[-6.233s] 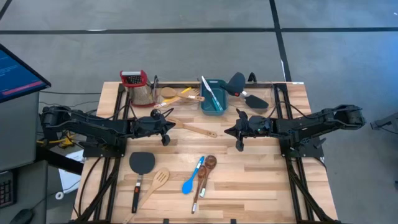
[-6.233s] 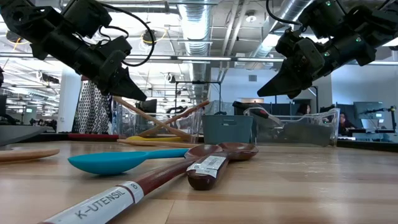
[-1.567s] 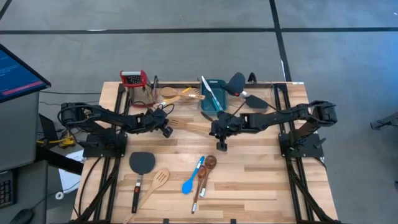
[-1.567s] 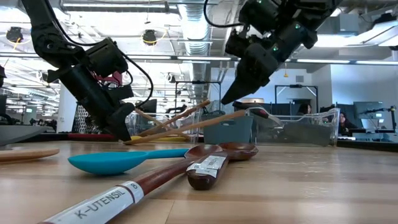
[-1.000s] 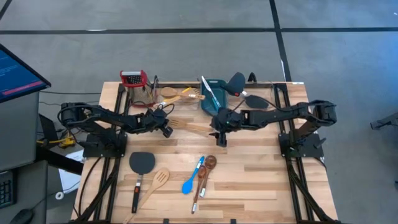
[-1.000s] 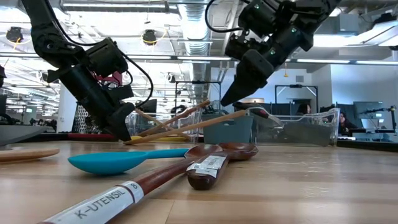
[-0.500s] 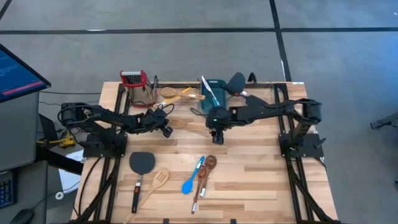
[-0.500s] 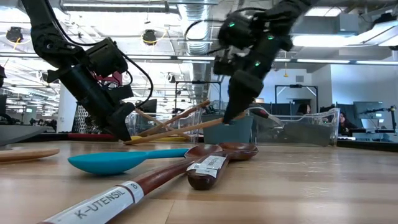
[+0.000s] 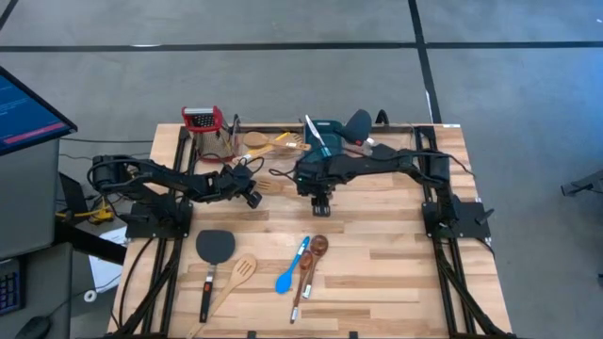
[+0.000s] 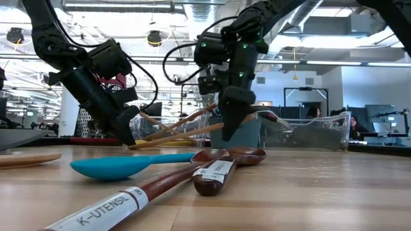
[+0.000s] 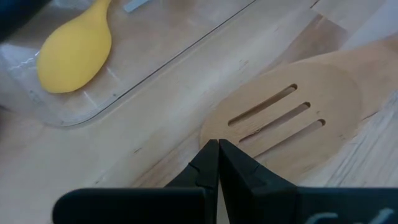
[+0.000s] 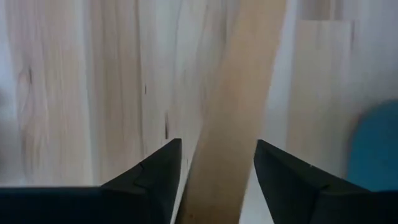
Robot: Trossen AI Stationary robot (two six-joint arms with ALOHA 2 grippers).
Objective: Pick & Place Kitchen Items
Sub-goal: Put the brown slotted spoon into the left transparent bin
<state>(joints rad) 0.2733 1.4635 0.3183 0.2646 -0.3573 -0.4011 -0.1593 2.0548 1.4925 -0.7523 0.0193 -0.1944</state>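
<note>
Pale plank worktop (image 9: pixel 377 254). Laid on it at the near side: black spatula (image 9: pixel 213 249), pale slotted spatula (image 9: pixel 241 272), blue spoon (image 9: pixel 288 274), dark-brown wooden spoon (image 9: pixel 316 248). At the far edge are set a red grater (image 9: pixel 203 121), a clear bin (image 9: pixel 259 138) and a teal tub (image 9: pixel 325 143).

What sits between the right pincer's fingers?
In the right wrist view, the pale wooden handle runs between the open right pincer fingers, not yet gripped.

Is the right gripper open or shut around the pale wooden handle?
Open: the right gripper has its fingers either side of the wooden handle, with gaps showing.
</note>
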